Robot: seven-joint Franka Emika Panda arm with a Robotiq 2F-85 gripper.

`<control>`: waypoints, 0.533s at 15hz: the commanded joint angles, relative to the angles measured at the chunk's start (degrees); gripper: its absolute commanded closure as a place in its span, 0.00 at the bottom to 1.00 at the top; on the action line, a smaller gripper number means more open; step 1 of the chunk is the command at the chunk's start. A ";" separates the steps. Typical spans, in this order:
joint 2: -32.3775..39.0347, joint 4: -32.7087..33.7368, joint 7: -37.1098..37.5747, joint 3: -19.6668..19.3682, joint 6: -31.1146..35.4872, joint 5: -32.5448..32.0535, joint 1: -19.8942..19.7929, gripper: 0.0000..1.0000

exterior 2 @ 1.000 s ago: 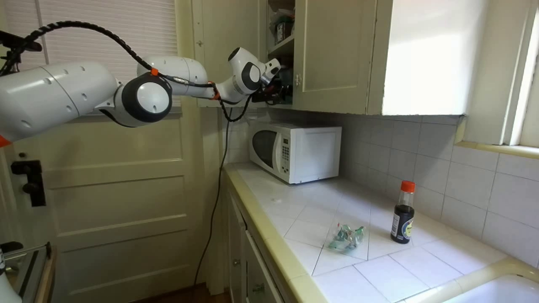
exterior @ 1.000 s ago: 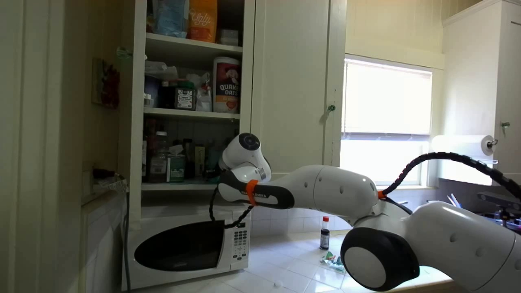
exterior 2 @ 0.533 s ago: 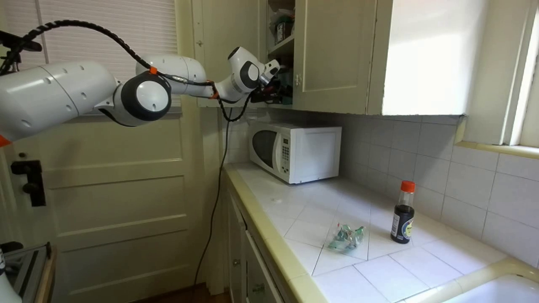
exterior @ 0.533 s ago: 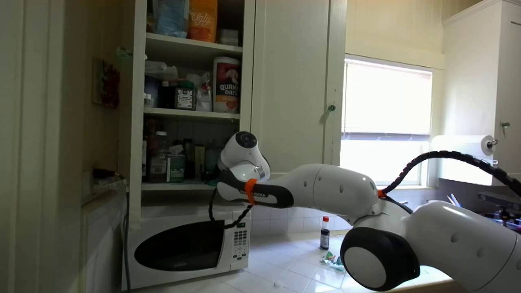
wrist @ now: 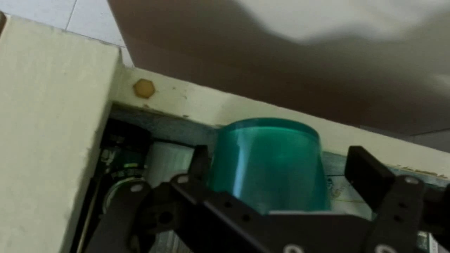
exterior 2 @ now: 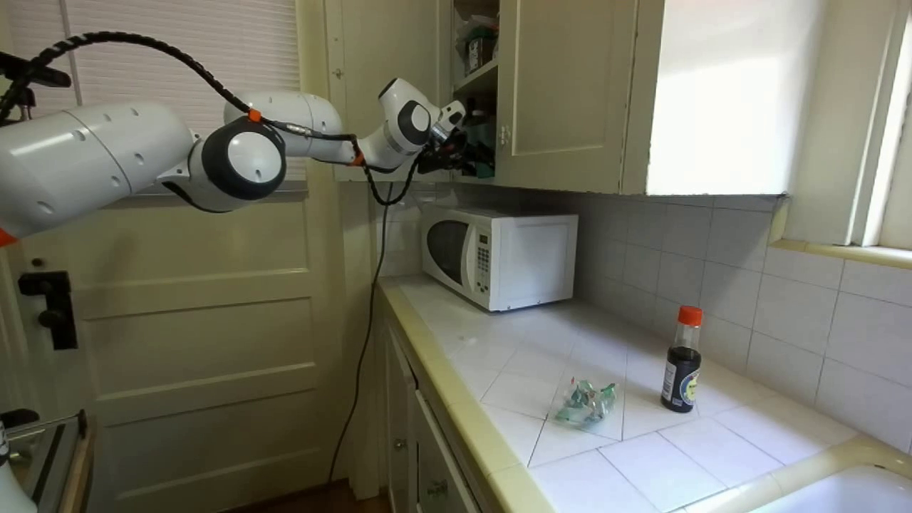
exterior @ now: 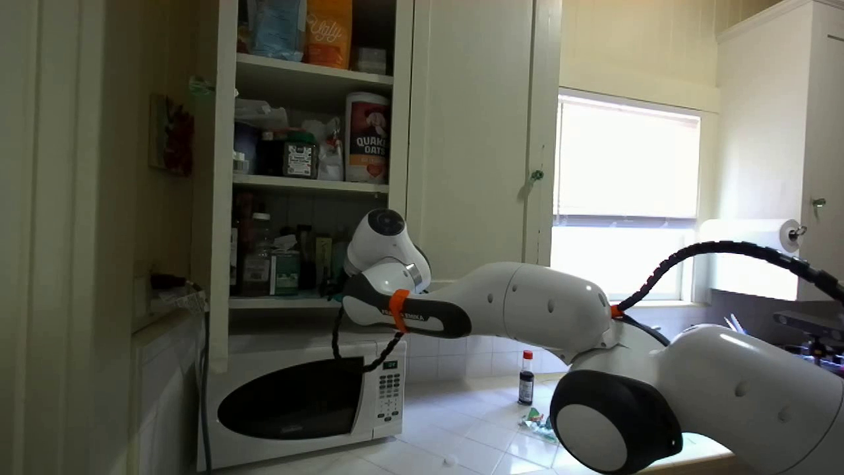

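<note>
A: Gripper [wrist: 280, 154] state?
B: Spread wide — teal cup [wrist: 269, 165] between its fingers [wrist: 367, 174], not clamped; gap at one side.
A: Why's cup there?
B: Cabinet shelf [wrist: 197, 102], near front edge — probably for easy reach. Microwave [exterior 2: 531, 260] below on counter [exterior 2: 527, 363], likely using dead space.

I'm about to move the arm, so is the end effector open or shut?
The end effector is open: in the wrist view its fingers stand wide apart, a gap showing beside the teal container.

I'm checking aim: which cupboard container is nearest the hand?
The teal cup: in the wrist view it fills most of the gap in the open hand; the dark container sits outside.
</note>
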 commanded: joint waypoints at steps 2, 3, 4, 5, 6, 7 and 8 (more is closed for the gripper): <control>-0.59 0.00 2.13 -1.90 -3.28 -2.21 2.10 0.00; -0.61 0.00 2.79 -2.49 -3.55 -2.75 2.53 0.00; -0.62 0.00 3.19 -2.89 -3.72 -3.16 2.85 0.00; -0.63 0.00 3.86 -3.30 -4.03 -3.56 3.09 0.00; -0.63 0.00 4.60 -3.71 -4.41 -3.90 3.28 0.00; -0.60 0.00 5.33 -4.21 -4.85 -4.31 3.44 0.00; -0.53 0.00 5.73 -4.55 -4.55 -4.69 3.41 0.25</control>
